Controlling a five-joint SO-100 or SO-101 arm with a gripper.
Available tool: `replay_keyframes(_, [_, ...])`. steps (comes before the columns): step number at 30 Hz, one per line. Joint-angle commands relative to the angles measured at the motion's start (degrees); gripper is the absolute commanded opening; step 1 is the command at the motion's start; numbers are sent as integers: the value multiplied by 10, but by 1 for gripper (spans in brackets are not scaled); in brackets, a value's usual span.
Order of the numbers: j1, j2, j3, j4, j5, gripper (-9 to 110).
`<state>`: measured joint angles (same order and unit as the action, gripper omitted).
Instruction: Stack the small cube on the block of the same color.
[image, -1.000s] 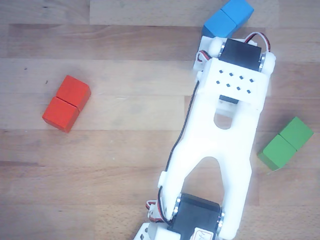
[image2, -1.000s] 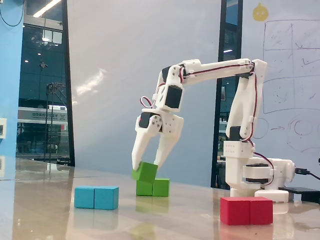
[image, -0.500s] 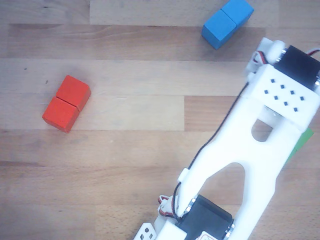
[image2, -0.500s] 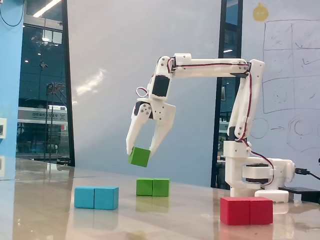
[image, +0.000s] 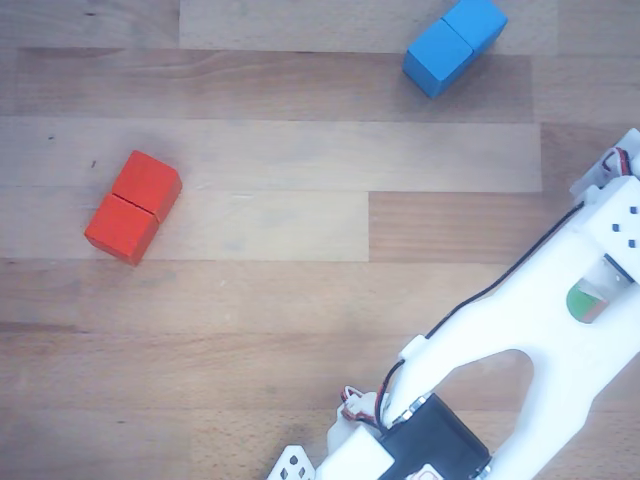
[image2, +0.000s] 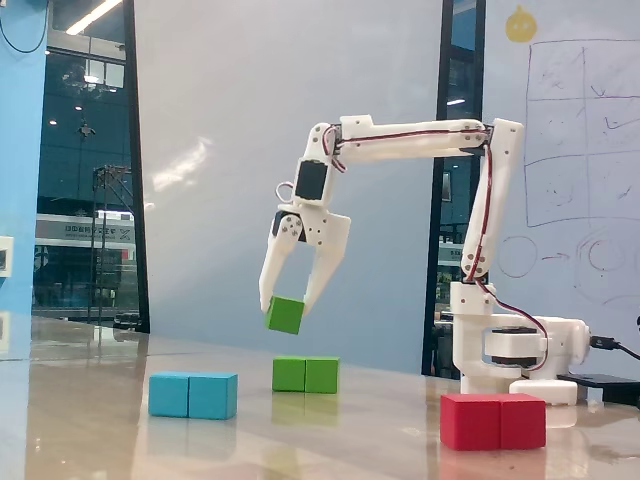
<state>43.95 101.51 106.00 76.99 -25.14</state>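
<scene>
In the fixed view the red block (image2: 493, 421) lies nearest, low on the right of the surface (image2: 330, 440), with the blue block (image2: 193, 395) to the left and the green block (image2: 306, 375) farther back between them. All three lie flat and well apart. The white arm (image2: 415, 140) reaches leftward from its base at the right, and the tool (image2: 287, 303) hangs pointing down above the green block. Its two fingers are closed partway onto the small green cube (image2: 285, 315), which is held tilted in the air, clear of the green block below it. In the other view the red block (image: 133, 207) and blue block (image: 455, 45) lie on wood planks, and a sliver of green (image: 583, 303) shows through the arm.
</scene>
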Motion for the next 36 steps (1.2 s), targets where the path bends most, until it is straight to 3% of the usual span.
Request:
replay_keyframes(1, [13,-4,-57,4,-12,10])
replay_keyframes(25, [16,-77,-57,9,-21,11])
replay_keyframes(36, [15,-76,-54,78,-70,26])
